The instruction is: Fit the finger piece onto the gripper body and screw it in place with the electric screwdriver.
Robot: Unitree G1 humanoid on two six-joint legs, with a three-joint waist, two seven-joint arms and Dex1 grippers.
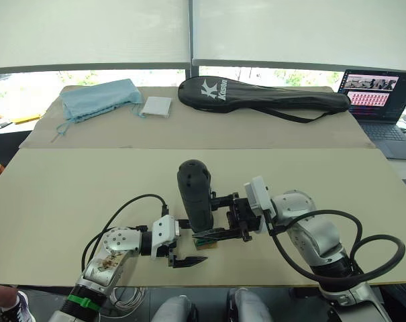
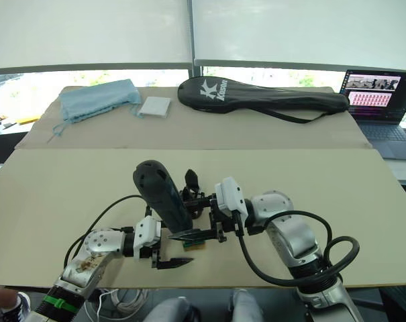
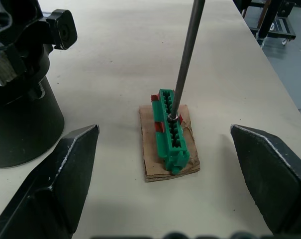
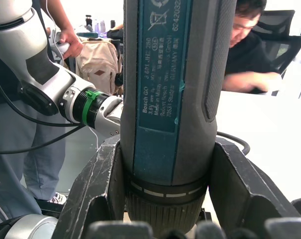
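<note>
1. While its fingers [image 3: 65, 169] stand spread apart with nothing between them, the left gripper [image 1: 182, 258] rests just left of the green block [image 3: 170, 132].
2. Upright over that block, the electric screwdriver [image 1: 193, 191] touches it with its bit [image 3: 185, 55].
3. Right of the block, the right gripper [image 1: 236, 218] clamps the screwdriver.
4. Behind the block, the gripper body [image 3: 21, 104] stands on the counter [image 1: 68, 194].

The electric screwdriver [image 1: 193, 194], a thick dark blue-black cylinder, is held nearly upright above the table, its thin silver bit [image 3: 185, 55] pointing down into the green block. The chunky black gripper body [image 3: 18, 94] stands just beside that block.
</note>
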